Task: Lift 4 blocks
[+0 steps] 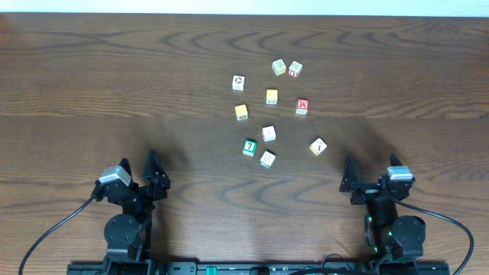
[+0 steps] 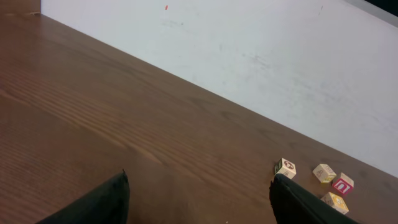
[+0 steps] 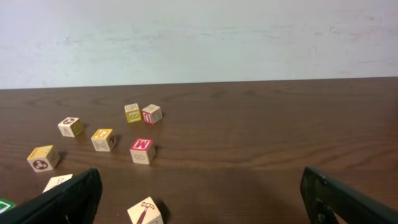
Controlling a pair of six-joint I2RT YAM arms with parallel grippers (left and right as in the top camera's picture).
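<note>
The blocks lie scattered at the middle of the table. The green "7" block [image 1: 250, 147] sits beside a teal-edged white block [image 1: 267, 159]. To their right is a yellow-edged white block [image 1: 318, 146], whose hammer picture [image 3: 146, 211] shows in the right wrist view. The red "M" block [image 1: 302, 105] [image 3: 142, 150] lies farther back. My left gripper [image 1: 158, 172] [image 2: 199, 183] stands open at the near left, over bare wood. At the near right my right gripper [image 1: 345, 176] [image 3: 199, 180] is open too, its jaws empty, short of the hammer block.
Other cubes lie among them: two yellow ones [image 1: 271, 96] [image 1: 241, 111], a white picture cube [image 1: 238, 82], a white one [image 1: 268, 134], and a pair at the back [image 1: 279, 67] [image 1: 295, 69]. A pale wall [image 3: 199, 37] rises beyond the table's far edge.
</note>
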